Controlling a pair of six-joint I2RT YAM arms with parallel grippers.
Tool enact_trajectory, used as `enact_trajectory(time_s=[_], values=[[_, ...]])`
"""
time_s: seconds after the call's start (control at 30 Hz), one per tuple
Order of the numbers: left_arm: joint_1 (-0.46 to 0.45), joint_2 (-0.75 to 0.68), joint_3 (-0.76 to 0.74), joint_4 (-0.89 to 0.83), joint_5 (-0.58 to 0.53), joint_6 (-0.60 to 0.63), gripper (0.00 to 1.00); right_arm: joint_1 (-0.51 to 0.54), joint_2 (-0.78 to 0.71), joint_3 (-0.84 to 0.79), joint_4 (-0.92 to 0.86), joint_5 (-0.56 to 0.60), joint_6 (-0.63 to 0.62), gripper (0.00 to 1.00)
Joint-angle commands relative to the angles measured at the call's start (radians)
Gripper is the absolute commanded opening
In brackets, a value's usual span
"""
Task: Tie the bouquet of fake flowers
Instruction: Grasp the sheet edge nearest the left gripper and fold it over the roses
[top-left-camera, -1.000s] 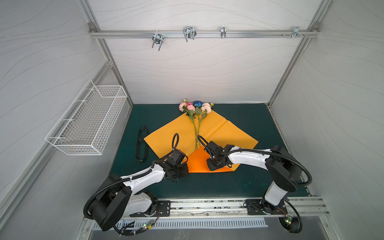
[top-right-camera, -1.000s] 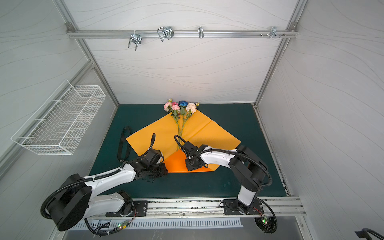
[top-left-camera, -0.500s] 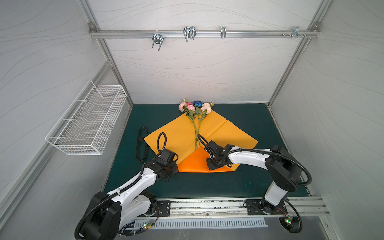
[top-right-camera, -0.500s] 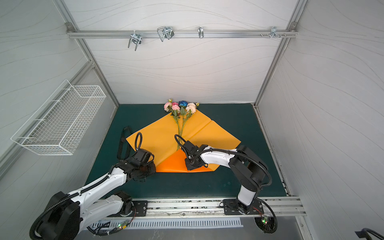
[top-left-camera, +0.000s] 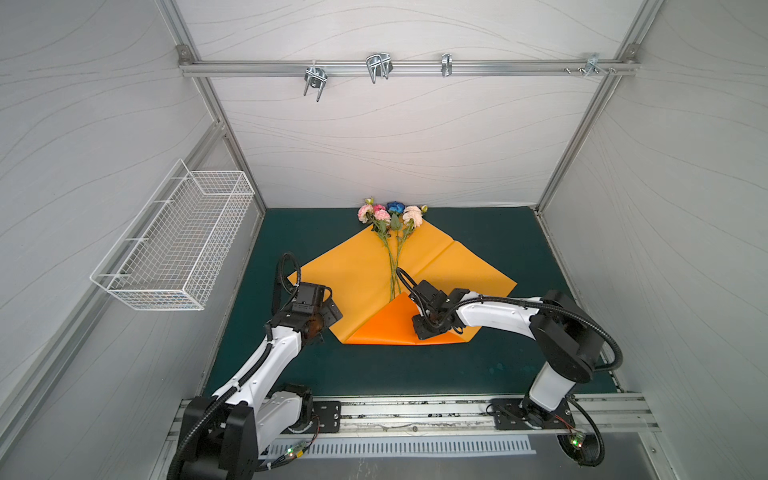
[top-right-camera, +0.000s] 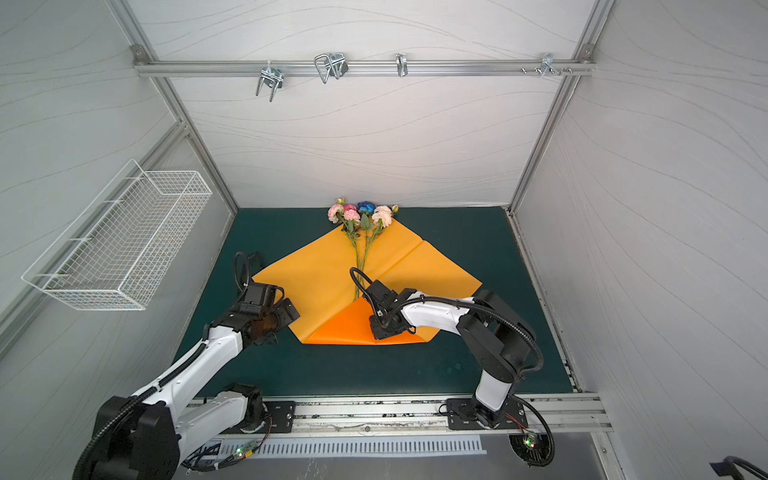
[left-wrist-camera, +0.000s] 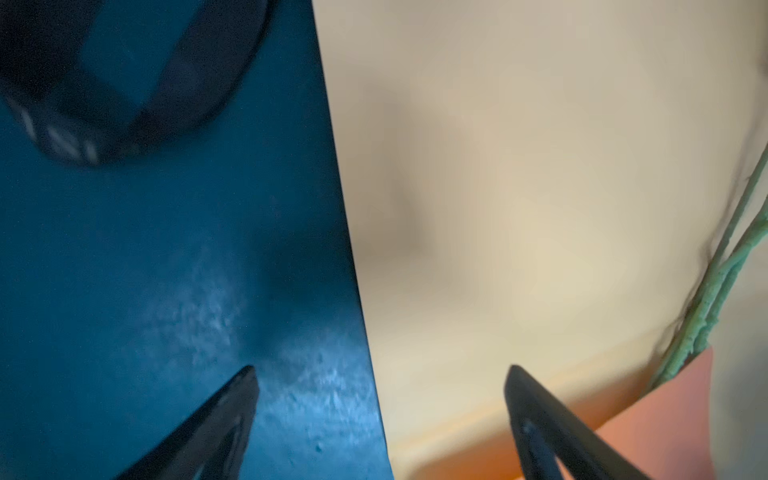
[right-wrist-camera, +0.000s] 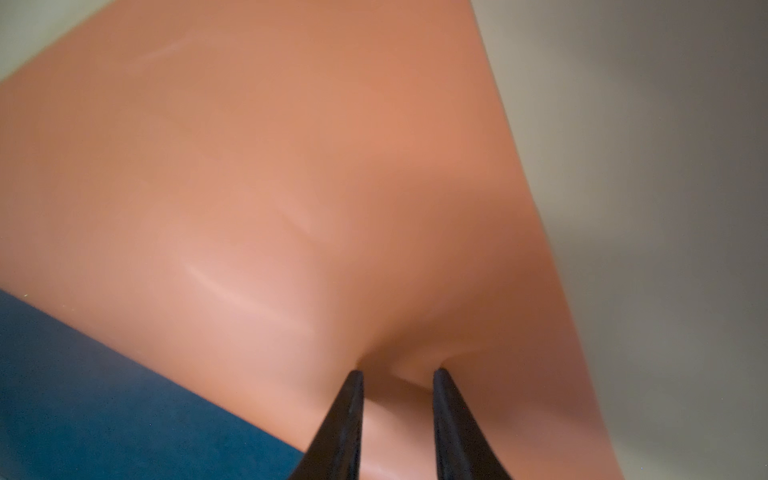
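The bouquet of fake flowers (top-left-camera: 390, 216) (top-right-camera: 362, 214) lies at the back on an orange paper sheet (top-left-camera: 357, 270) (top-right-camera: 316, 274), its thin green stems (left-wrist-camera: 706, 299) running toward me. The sheet's near corner is folded up over the stem ends as a darker flap (top-left-camera: 386, 328) (right-wrist-camera: 291, 166). My right gripper (top-left-camera: 424, 328) (top-right-camera: 380, 330) (right-wrist-camera: 398, 370) presses its tips onto that flap; the jaws stand a narrow gap apart and grip nothing. My left gripper (top-left-camera: 328, 313) (top-right-camera: 286, 313) (left-wrist-camera: 380, 368) is wide open over the sheet's left edge, one finger above the mat, the other above the paper.
A black printed ribbon (left-wrist-camera: 124, 104) lies on the green mat (top-left-camera: 498, 249) just left of the sheet, largely behind the left arm in both top views. A white wire basket (top-left-camera: 174, 245) hangs on the left wall. Metal hooks (top-left-camera: 378, 68) hang from the back rail.
My left gripper has opened wide and moved left and back, from beside the folded flap to the sheet's left edge. The right gripper has stayed pressing on the flap.
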Motion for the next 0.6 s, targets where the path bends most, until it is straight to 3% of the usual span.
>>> enact_trajectory(time_s=[0.0,0.17,0.33,0.57], values=[[0.077,0.078,0.025,0.157,0.019,-0.001,0.96,-0.003,0.036,0.000,-0.006,-0.024,-0.013,0.31],[0.198,0.230,0.014,0.358,0.139,-0.014,0.96,-0.003,0.049,0.010,-0.005,-0.029,-0.016,0.31],[0.217,0.360,0.044,0.496,0.234,0.012,0.91,-0.003,0.050,0.013,-0.004,-0.026,-0.016,0.31],[0.219,0.427,0.010,0.628,0.321,-0.019,0.70,-0.004,0.062,0.026,-0.009,-0.019,-0.018,0.31]])
